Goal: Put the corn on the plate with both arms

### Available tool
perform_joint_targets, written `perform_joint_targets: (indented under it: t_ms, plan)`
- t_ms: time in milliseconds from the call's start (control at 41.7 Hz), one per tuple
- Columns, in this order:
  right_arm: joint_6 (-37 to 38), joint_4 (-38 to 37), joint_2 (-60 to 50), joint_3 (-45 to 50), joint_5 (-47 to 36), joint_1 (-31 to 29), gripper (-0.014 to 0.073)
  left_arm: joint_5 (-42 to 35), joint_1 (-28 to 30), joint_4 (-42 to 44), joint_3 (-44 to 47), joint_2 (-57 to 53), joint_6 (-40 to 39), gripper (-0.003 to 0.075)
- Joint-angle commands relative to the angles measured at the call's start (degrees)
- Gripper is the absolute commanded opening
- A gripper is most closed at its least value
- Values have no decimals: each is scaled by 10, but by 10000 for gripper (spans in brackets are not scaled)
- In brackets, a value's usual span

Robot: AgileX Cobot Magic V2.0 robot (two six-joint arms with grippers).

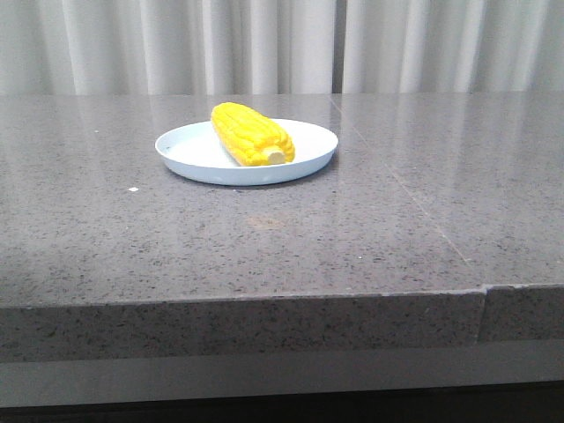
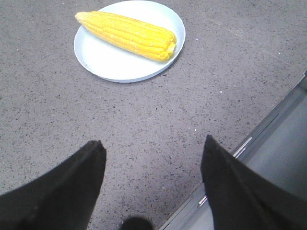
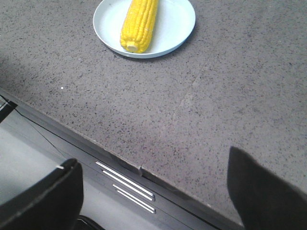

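Observation:
The yellow corn [image 1: 252, 133] lies on the pale blue-white plate [image 1: 189, 147] in the middle of the grey stone table, its pale stub end toward the front. It also shows in the left wrist view [image 2: 128, 34] on the plate [image 2: 103, 60] and in the right wrist view [image 3: 139, 24] on the plate [image 3: 175, 21]. My left gripper [image 2: 151, 145] is open and empty, well back from the plate near the table's front edge. My right gripper [image 3: 153, 160] is open and empty above the table's front edge. Neither gripper shows in the front view.
The speckled grey table [image 1: 397, 220] has a front edge with a seam at the right [image 1: 484, 291]. A grey metal ledge with slots [image 3: 124, 184] runs below the edge. White curtains [image 1: 282, 44] hang behind the table.

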Motion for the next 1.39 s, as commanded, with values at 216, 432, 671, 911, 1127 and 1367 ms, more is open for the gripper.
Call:
perform_joint_targets:
  t_ms: [216,432,671,911,1127,1367]
  plan:
    - [4,-13,-27,7,-33,-1,430,-40,-5,-4,-15,-3,-5,149]
    - [4,-13,-27,7,-35,-1,12,-40,-5,-4,-15,-2,-5,-20]
    - [4,-14,-27,7,-33,-1,-68,-40,-5,-4,-15,-2,-5,-20]
    - [4,-14,-27,7,-32,-1,-68,-40,-5,-4,-15,-2,-5,-20]
    - [4,-14,-27,7,-32,-1,-68,-41,-3,-6,-11,-15,-5,-20]
    - [4,-14,-27,7,-32,-1,-68,-87,100,20,40,-108,-5,-20]
